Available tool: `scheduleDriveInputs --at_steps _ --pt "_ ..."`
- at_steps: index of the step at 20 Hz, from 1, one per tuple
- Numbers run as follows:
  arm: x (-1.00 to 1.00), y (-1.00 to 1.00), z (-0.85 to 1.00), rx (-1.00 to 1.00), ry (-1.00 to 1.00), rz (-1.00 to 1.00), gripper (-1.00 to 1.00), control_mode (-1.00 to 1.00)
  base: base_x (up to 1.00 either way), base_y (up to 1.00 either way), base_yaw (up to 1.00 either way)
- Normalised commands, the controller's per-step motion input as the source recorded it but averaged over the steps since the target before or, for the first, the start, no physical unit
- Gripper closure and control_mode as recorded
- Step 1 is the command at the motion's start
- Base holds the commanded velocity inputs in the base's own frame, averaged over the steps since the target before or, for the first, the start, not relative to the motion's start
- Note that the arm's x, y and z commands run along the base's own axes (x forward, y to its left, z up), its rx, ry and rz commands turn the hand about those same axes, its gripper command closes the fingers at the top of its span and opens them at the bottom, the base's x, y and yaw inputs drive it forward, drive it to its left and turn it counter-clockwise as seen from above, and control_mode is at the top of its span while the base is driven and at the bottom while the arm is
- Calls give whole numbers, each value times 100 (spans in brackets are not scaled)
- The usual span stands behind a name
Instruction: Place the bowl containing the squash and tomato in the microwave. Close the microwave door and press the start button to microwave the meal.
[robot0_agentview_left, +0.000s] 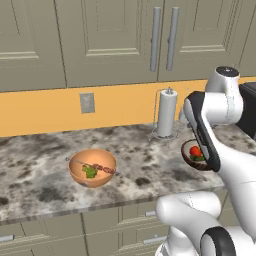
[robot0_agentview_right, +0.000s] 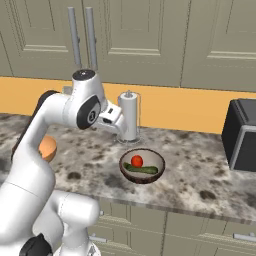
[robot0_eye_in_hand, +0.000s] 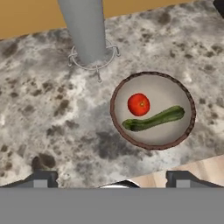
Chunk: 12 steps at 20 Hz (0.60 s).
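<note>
Hiding half the bowl (robot0_agentview_left: 189, 156): the robot's forearm (robot0_agentview_left: 202, 131).

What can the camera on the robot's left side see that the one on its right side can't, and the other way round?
The left base view alone gives the full orange bowl with its skewer and green bits, and a grey wall outlet. The right base view alone gives the squash lying whole beside the tomato, and the black microwave at the right edge. Both share the brown bowl, the paper towel holder, the speckled counter and the white arm.
</note>
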Motion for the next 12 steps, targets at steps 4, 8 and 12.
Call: scheduleDriveInputs --at_steps 4,8,12 --pt "-16 -51 -55 1 -7 -19 -100 -100 0 0 0" --pt "-12 -44 -56 2 -6 -13 -100 -100 0 0 0" --pt "-19 -33 -54 2 -10 -15 -100 -100 0 0 0"
